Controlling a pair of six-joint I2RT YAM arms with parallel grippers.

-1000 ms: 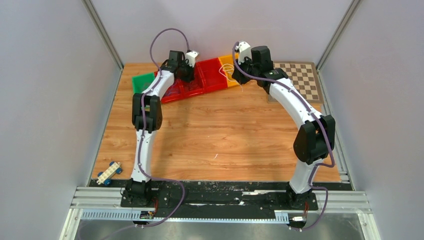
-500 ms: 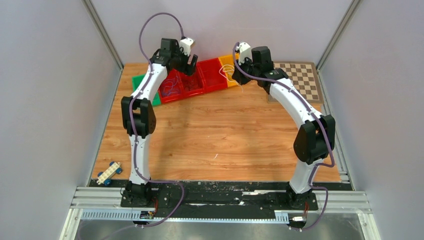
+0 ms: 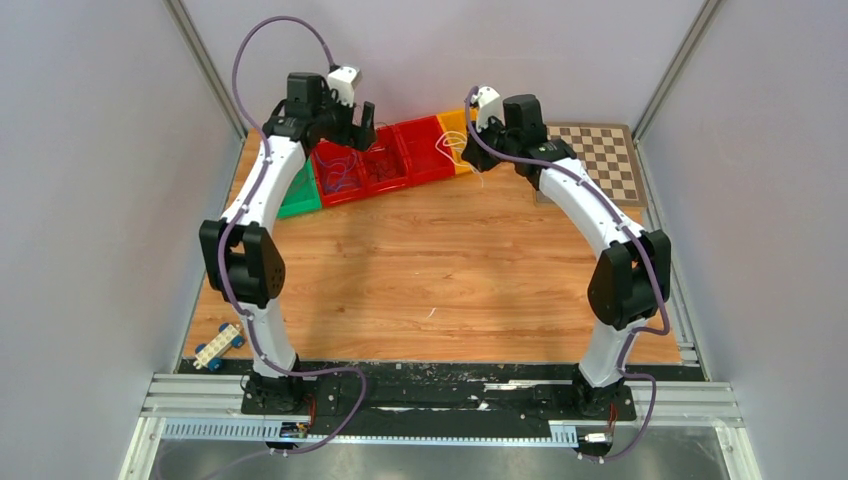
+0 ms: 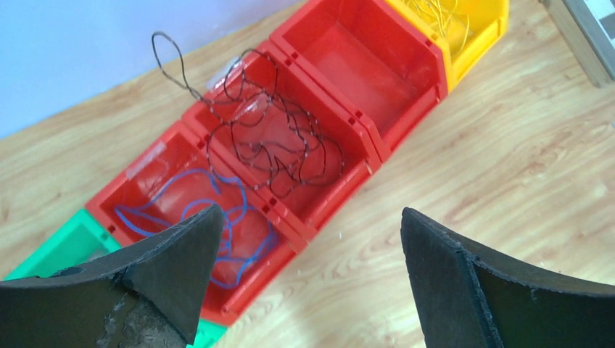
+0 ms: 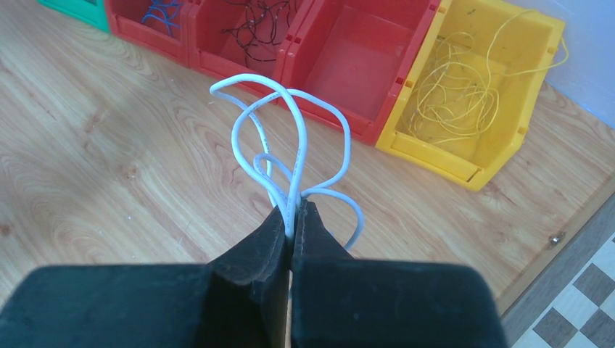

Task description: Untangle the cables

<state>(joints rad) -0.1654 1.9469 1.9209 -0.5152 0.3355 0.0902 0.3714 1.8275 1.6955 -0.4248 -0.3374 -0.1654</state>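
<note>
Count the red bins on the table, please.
3, side by side near the far edge: left bin with a blue cable, middle bin with a black cable, right bin empty, beside the yellow bin. None seems hidden.

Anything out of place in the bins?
One loop of the black cable sticks out over the back rim of the middle red bin. A yellow cable strand also trails over the yellow bin rim.

Green bin (image 4: pixel 56 245) half behind the left gripper (image 4: pixel 310 214), cut at the bottom edge; yellow bin (image 4: pixel 475 47) clipped up top. White cable (image 5: pixel 299 156) end buried inside the right gripper (image 5: pixel 291 214).
</note>
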